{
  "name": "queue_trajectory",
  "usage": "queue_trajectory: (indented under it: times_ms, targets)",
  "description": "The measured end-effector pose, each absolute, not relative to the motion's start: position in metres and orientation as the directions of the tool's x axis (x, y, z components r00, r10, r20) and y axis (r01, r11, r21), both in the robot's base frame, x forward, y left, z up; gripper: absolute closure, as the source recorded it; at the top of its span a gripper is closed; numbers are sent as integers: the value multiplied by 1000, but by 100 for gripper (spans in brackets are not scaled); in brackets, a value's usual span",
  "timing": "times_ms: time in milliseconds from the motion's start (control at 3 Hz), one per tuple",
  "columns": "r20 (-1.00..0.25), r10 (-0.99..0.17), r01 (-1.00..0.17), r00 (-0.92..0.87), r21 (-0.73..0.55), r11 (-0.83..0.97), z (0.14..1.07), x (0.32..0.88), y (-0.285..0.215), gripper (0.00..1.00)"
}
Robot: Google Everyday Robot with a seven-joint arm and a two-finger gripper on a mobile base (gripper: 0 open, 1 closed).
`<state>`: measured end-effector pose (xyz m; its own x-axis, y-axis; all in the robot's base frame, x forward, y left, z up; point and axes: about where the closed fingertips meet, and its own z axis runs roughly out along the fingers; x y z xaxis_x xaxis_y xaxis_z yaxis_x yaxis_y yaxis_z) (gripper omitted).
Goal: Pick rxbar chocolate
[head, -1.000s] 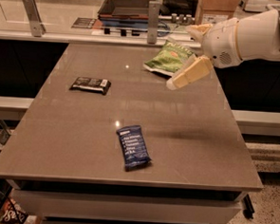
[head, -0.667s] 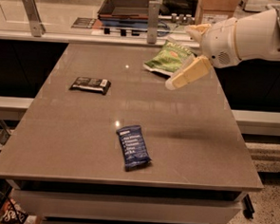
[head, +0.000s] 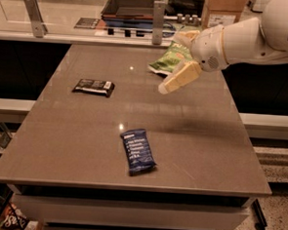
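Observation:
The rxbar chocolate (head: 93,87), a flat black-wrapped bar with white lettering, lies on the left part of the brown table (head: 83,147). My gripper (head: 174,60) hangs above the table's far right part, in front of a green chip bag (head: 168,60) and well to the right of the black bar. Its cream fingers (head: 179,77) stand apart and hold nothing. A blue-wrapped bar (head: 137,150) with white text lies near the table's front middle.
Behind the table runs a counter with a dark tray (head: 133,6), metal posts (head: 158,22) and a cardboard box (head: 224,9). The table's front edge drops to a lower shelf. The white arm (head: 256,38) comes in from the upper right.
The gripper has moved slightly left and down over the table. The bars and the bag have not moved.

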<state>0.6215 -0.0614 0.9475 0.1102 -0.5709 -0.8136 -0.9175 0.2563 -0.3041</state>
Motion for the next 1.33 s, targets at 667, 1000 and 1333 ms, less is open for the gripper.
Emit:
queue_trajectory:
  times_ms: [667,1000,1333]
  targets:
    - [-854,-506,-949,123,-250,191,896,660,-9,0]
    - [-840,-528,-942,124,-267,204,885,669,11,0]
    - [-827,-548,-936,125,-282,211,876,676,30,0]
